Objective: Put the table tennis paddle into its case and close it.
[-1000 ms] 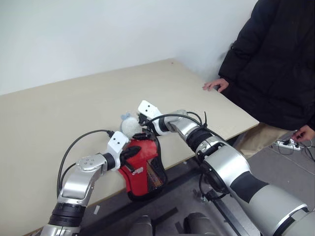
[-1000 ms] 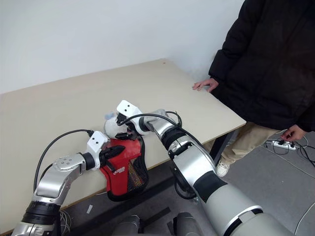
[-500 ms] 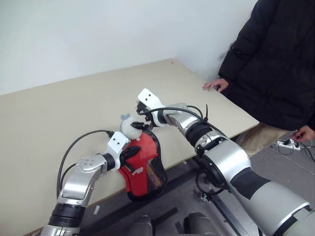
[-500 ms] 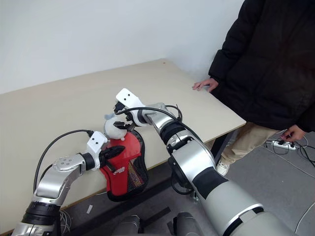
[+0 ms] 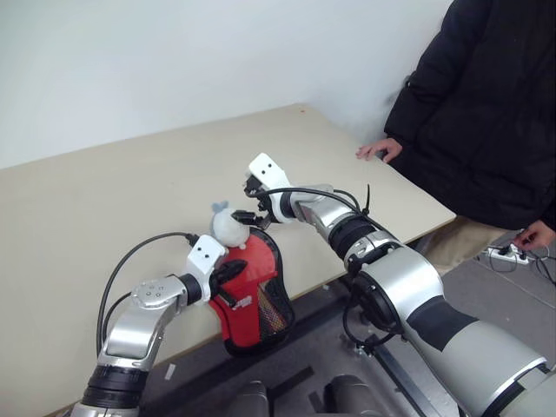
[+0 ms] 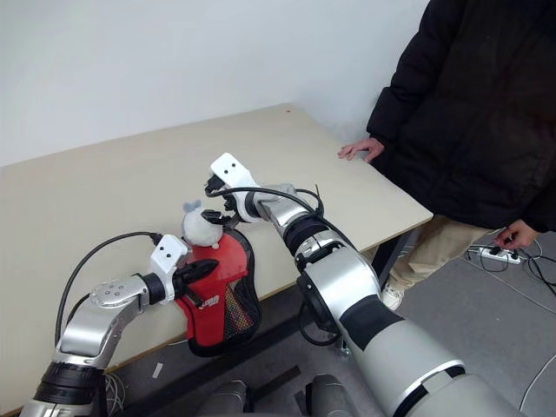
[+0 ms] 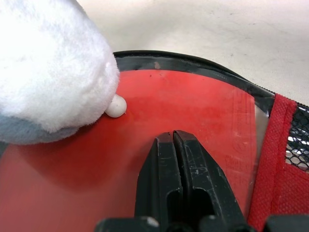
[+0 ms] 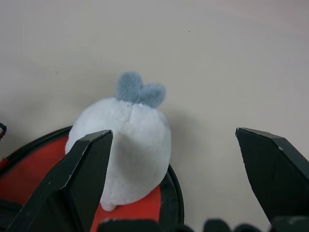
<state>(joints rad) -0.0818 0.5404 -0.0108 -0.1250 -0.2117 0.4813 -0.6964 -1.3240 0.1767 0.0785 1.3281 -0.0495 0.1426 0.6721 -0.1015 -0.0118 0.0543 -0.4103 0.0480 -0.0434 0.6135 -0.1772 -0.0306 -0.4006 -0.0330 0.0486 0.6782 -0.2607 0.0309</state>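
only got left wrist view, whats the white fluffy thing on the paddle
observer: a small plush toy with blue-grey ears, sitting at the far end of the paddle.
operator: wheres the right gripper
observer: the right gripper is open just beyond the toy, one finger over its edge and the other off to the side, not closed on it.
operator: is the case flat on the table
observer: no, much of the case hangs past the near edge of the table.
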